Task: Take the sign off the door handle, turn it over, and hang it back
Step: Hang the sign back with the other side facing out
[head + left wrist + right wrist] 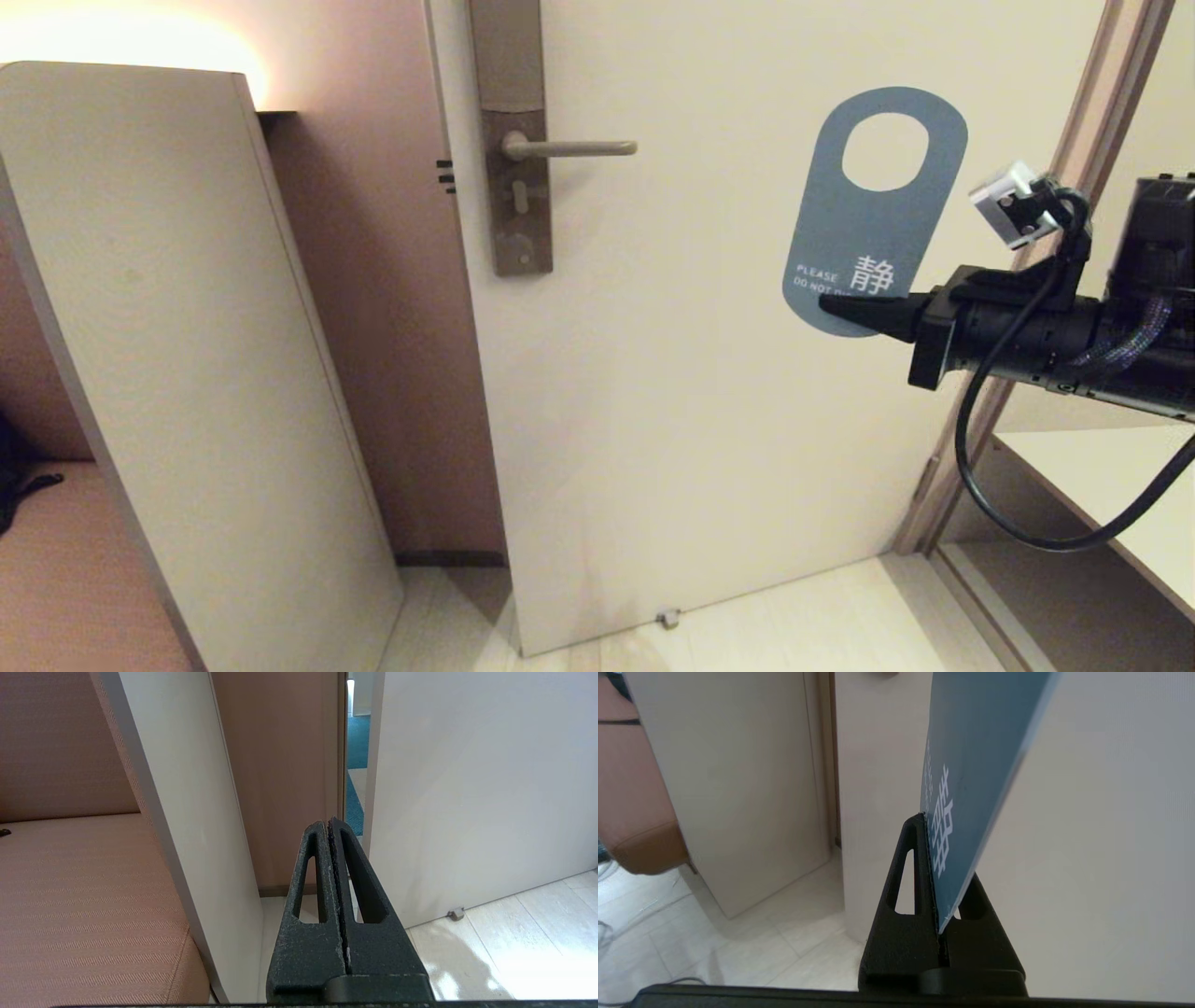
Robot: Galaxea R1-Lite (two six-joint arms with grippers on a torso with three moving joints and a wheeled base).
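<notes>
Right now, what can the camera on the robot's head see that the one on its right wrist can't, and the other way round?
Only the head view shows the metal lever door handle, bare, and the oval hole at the top of the blue-grey cardboard door sign, held off to the handle's right.

Only the right wrist view shows the black fingers of the right gripper on both sides of the sign's bottom edge.

Both show the sign's white lettering and the cream door.

Pale door [700, 420], light tiled floor [822, 625]
</notes>
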